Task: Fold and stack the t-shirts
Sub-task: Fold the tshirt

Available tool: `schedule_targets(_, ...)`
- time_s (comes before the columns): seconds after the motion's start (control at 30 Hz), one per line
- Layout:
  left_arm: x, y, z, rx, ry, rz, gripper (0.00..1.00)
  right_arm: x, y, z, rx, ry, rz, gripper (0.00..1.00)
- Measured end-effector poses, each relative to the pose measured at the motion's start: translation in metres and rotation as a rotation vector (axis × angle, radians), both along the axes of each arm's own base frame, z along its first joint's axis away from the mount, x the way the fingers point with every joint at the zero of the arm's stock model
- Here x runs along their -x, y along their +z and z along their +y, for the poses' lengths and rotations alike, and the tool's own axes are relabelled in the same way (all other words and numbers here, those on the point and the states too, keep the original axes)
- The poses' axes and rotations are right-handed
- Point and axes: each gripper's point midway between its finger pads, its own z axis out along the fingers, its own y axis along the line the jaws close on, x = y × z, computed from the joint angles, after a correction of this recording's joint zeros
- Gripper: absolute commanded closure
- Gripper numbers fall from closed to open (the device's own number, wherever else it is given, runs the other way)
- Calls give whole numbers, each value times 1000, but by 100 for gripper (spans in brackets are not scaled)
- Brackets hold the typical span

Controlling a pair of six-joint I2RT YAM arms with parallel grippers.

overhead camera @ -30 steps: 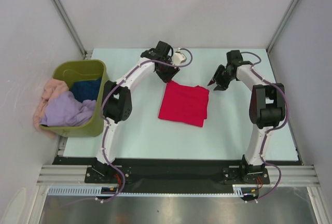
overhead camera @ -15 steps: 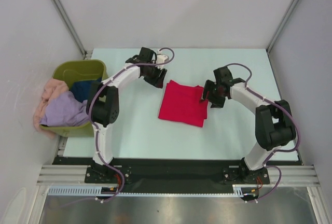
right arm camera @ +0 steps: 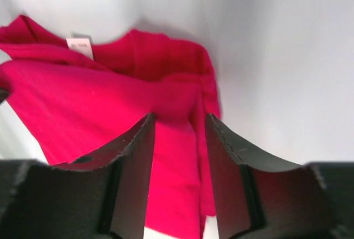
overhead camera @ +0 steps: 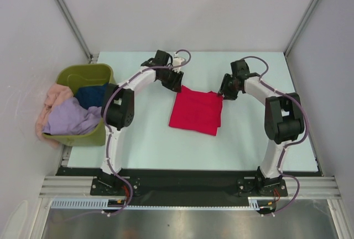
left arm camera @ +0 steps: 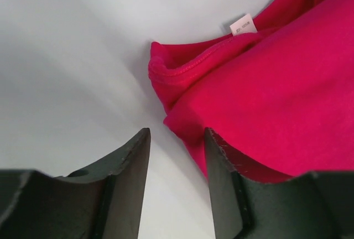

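Note:
A red t-shirt (overhead camera: 196,110) lies folded into a rough square on the table's middle. Its white neck label (left arm camera: 242,24) shows in both wrist views. My left gripper (overhead camera: 174,83) is open at the shirt's far left corner, with the corner (left arm camera: 166,78) just ahead of its jaws. My right gripper (overhead camera: 224,92) is open over the shirt's far right corner (right arm camera: 193,84), with red cloth between its jaws. Lavender (overhead camera: 69,116), peach-pink (overhead camera: 50,98) and dark blue (overhead camera: 91,93) shirts lie in the tub.
An olive-green tub (overhead camera: 83,76) stands at the table's left edge, with cloth hanging over its left rim. Grey walls close in the table on three sides. Bare table (overhead camera: 260,139) lies around the red shirt.
Both grippers have closed in on the red shirt's far corners. The left one swung out to the left and came back. The right one dipped toward the shirt and then shifted back.

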Motion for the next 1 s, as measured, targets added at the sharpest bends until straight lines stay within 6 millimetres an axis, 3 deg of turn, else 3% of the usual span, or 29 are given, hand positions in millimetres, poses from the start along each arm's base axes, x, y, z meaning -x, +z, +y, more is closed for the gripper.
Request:
schedule_targets(0.13, 3, -9, -3, 8, -11, 28, 62, -10, -9, 5, 1, 19, 7, 75)
schedule_targets(0.17, 4, -9, -4, 11, -14, 32, 70, -11, -10, 6, 3, 22, 9, 86)
schedule_targets(0.23, 5, -8, -7, 19, -19, 33, 82, -13, -10, 6, 4, 23, 8, 95)
schedule_targets(0.27, 6, -7, -9, 24, -20, 36, 93, -14, -10, 6, 3, 22, 5, 100)
schedule_targets(0.3, 6, -6, -10, 29, -19, 37, 99, -15, -10, 6, 3, 20, 5, 100)
schedule_targets(0.6, 2, 7, -23, 101, -22, -1, 100, -18, -10, -3, -5, -13, 2, 100)
schedule_targets(0.87, 6, 63, -38, 232, -34, -118, 100, -9, -8, -22, -41, -85, -14, 100)
schedule_targets(1.0, 2, 73, -48, 265, -46, -160, 100, -8, -8, -28, -44, -107, -24, 100)
